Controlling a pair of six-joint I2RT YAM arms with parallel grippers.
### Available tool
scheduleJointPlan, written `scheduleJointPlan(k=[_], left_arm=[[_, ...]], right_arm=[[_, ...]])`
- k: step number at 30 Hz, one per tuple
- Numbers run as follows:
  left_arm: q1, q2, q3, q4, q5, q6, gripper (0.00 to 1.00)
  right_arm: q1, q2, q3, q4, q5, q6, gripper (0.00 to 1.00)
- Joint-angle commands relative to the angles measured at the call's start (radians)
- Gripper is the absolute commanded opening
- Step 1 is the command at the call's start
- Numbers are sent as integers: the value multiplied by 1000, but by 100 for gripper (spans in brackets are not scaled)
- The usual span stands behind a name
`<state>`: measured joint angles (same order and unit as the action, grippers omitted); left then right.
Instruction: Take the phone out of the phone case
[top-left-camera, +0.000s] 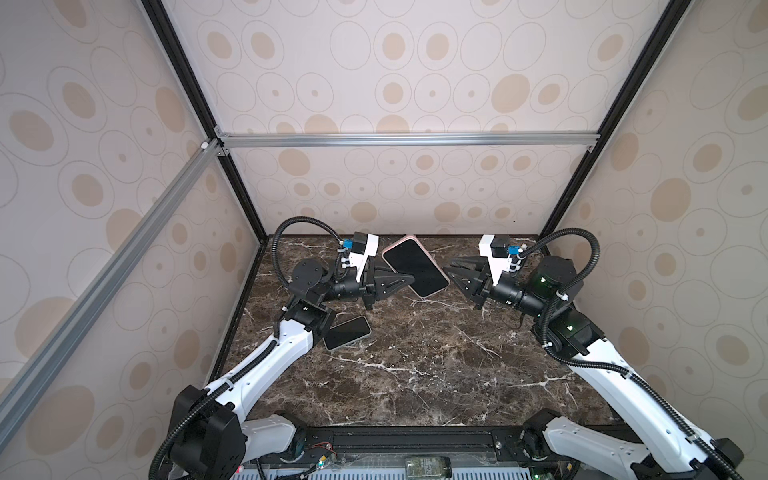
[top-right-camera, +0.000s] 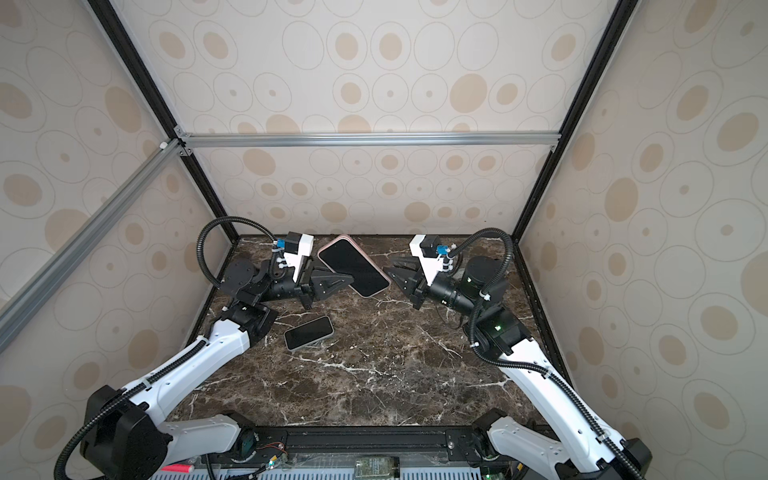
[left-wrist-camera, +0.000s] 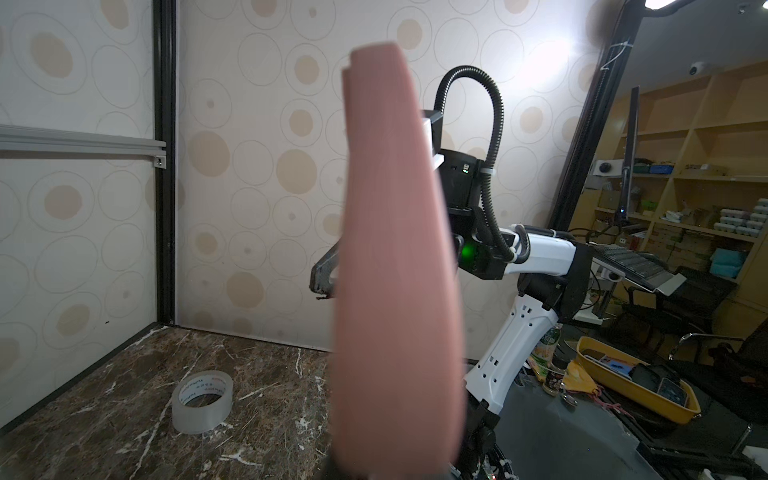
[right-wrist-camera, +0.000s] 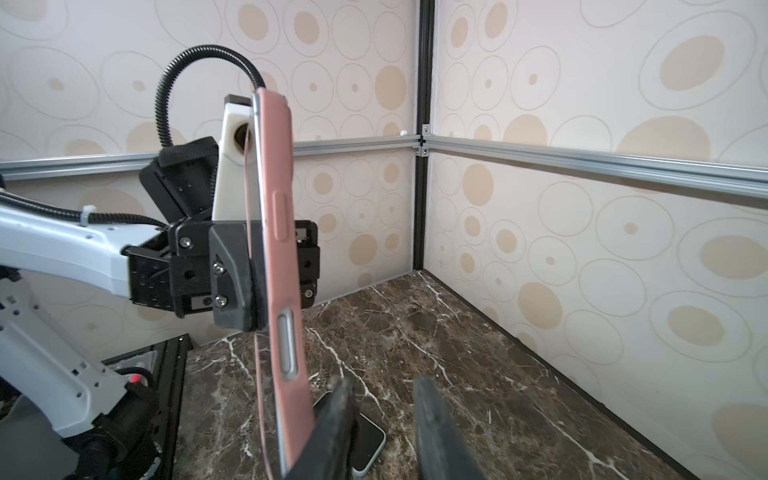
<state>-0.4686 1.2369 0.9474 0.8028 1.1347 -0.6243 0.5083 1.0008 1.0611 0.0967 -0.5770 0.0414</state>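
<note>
Pink phone case (left-wrist-camera: 395, 249) pinched by left gripper (top-left-camera: 405, 279) jaws. Right gripper (top-left-camera: 451, 268), jaws spread beside it, should peel one corner.

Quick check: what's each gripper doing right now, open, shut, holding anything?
Left gripper: closed on the pink-cased phone, held in the air.
Right gripper: open, empty, close beside that phone.

The phone case (right-wrist-camera: 276, 232) is looking like smooth, matt pink plastic; the phone (top-left-camera: 415, 268) is showing a glossy black glass face; the tabletop (top-left-camera: 415, 365) is gleaming like polished veined marble
</note>
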Motion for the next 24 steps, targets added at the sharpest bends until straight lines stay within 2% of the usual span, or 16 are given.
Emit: scheduleJointPlan(k=[1, 3, 7, 10, 12, 15, 20, 24], left_arm=[[-2, -37, 22, 57, 50, 54, 0], [-2, -45, 30, 19, 63, 105, 0], [-2, -56, 31, 43, 84, 142, 0], [-2, -53, 32, 126, 111, 119, 0], [-2, -49, 34, 199, 125, 84, 0], [-2, -58, 29, 254, 133, 90, 0], [-3, -60, 47, 198, 137, 148, 0], [-4, -56, 53, 176, 134, 165, 0]], right_arm=[[1, -38, 40, 21, -46, 62, 27], [1, -55, 42, 28, -56, 105, 27], [2, -15, 44, 161, -227, 290, 30], [3, 33, 62, 271, -350, 415, 34], [4, 39, 61, 332, -368, 466, 35], [3, 37, 67, 366, -393, 493, 35], [17, 48, 80, 375, -433, 508, 35], [52, 67, 115, 300, -434, 435, 36]])
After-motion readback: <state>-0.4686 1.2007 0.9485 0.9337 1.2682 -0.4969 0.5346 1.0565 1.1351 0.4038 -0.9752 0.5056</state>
